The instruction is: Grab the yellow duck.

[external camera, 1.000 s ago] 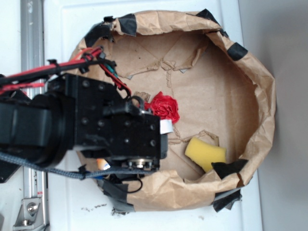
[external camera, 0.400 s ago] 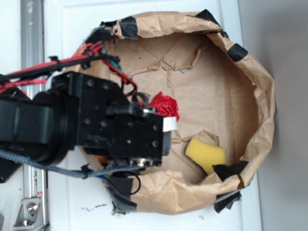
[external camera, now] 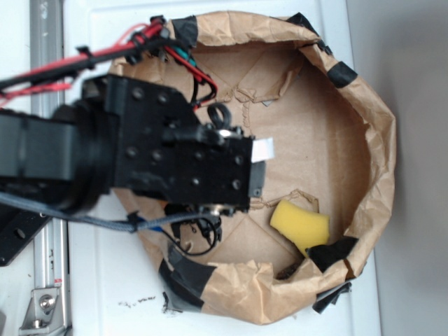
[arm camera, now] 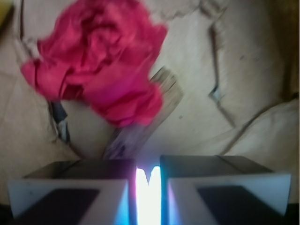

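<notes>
The yellow duck is out of view in both views. My gripper (external camera: 260, 158) hangs on the black arm over the left half of the brown paper basin (external camera: 378, 140). In the wrist view its two jaws stand close together with only a narrow slit between them at the gripper (arm camera: 148, 172). White glare fills that slit, so whether anything is pinched there does not show. A crumpled red paper ball (arm camera: 101, 61) lies on the paper just ahead of the jaws, apart from them. The arm hides the ball in the exterior view.
A pale-yellow foam block (external camera: 299, 224) lies at the basin's lower right by black tape (external camera: 332, 252). A pale cardboard strip (arm camera: 145, 123) pokes out from under the red ball. The basin's crumpled walls rise all round. Red cables (external camera: 105, 52) run along the arm.
The arm has moved toward the top of the exterior view and a little right. It now covers the red ball that showed beside it before. The foam block has stayed put.
</notes>
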{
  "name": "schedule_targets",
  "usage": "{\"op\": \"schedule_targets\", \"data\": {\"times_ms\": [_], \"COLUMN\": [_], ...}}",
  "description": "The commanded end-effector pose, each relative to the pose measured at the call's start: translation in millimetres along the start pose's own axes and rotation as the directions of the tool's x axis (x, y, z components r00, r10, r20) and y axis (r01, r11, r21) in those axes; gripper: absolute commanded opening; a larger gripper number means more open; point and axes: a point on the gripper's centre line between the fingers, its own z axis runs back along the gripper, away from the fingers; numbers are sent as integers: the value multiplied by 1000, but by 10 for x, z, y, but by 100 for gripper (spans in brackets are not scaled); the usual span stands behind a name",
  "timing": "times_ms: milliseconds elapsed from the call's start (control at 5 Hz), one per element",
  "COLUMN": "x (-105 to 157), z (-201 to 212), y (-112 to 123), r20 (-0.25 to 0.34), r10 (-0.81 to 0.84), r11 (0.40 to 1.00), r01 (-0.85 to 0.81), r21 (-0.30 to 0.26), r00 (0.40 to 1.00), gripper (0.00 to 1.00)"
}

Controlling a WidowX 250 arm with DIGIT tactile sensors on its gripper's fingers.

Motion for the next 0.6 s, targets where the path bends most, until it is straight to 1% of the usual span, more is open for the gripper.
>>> {"op": "schedule_targets", "data": {"times_ms": [0,200,400], "x": [43,49,25], "z": [114,70,47], "y": [137,134,103], "r20": [71,51,23], "r10": [42,43,7], "r11": [999,999,998], "r01": [-40,-42,-6], "r21": [-24,-21,-60], "r00": [997,998,1000], "gripper": [0,0,49]}}
